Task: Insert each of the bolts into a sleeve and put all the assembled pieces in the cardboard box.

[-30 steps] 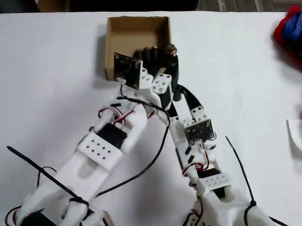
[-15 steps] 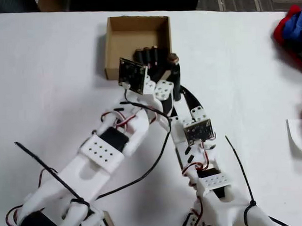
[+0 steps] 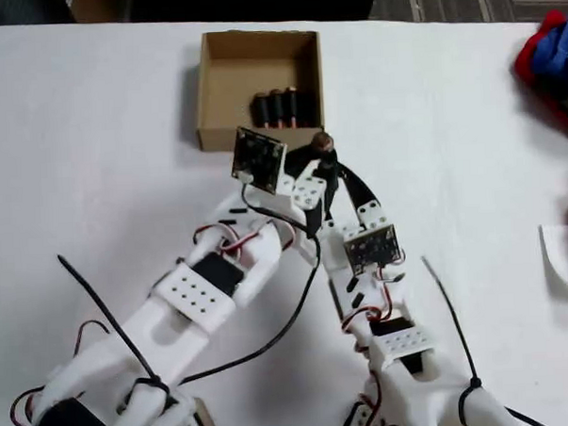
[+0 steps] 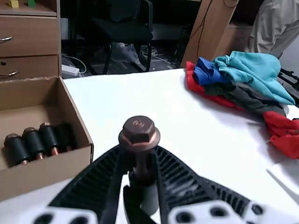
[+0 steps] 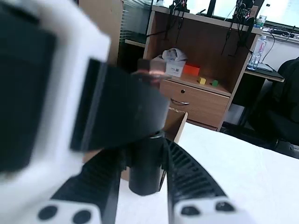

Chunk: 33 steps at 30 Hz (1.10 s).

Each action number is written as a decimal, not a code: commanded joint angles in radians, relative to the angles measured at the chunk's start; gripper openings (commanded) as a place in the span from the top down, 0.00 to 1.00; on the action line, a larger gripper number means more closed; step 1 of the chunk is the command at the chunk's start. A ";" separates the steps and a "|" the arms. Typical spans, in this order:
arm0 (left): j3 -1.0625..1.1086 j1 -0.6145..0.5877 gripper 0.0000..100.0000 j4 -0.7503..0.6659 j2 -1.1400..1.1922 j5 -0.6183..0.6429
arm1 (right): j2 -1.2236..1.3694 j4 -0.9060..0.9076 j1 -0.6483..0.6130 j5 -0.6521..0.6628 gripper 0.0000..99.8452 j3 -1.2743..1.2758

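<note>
A copper-coloured bolt (image 4: 139, 131) with a hexagonal, flanged head is held upright, head uppermost. It is gripped by its shank between the black, ribbed fingers (image 4: 100, 179) of the left end effector (image 4: 139, 163), which is closed on it. A smooth, black, cylindrical sleeve (image 5: 145, 171) is clamped in the right end effector (image 5: 145, 153), whose ribbed fingers are closed around it, directly beneath the bolt. In the high view the bolt head is seen above the bench (image 3: 92, 136), just off the near right corner of the cardboard box (image 3: 205, 84), where the two end effectors meet.

The box is made of plain brown board, square and open-topped, with low walls. A row of assembled pieces (image 3: 279, 107), black sleeves with copper ends, is laid side by side against its near wall, toward the right corner. Bare cardboard floor is seen behind them.

The white, matte bench spreads wide to the left of the box. It also spreads between the box and a heap of red, blue and teal clothes (image 3: 546, 55) at its right edge.

The joint between bolt and sleeve is covered by the fingers, so how far the shank sits inside cannot be told. In the right wrist view the bolt is largely screened by the white and black body of the left arm. The clothes are cut off by the edge of the high view.
</note>
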 commanded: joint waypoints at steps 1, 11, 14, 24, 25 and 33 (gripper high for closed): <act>-0.004 0.000 0.97 -0.006 -0.005 -0.011 | -0.028 -0.028 0.012 0.005 0.98 -0.003; -0.007 0.043 0.97 0.166 -0.005 -0.011 | -0.027 -0.024 0.012 0.005 0.98 -0.003; -0.008 0.043 0.97 0.187 -0.005 -0.011 | -0.027 -0.024 0.012 0.005 0.98 -0.003; -0.013 0.038 0.65 0.189 -0.012 -0.008 | -0.027 -0.024 0.016 0.005 0.98 0.003; -0.013 0.032 0.64 0.184 -0.012 -0.009 | -0.027 -0.022 0.016 0.005 0.98 0.003; -0.099 -0.098 0.64 0.189 -0.034 -0.006 | -0.025 -0.019 0.016 0.005 0.98 0.005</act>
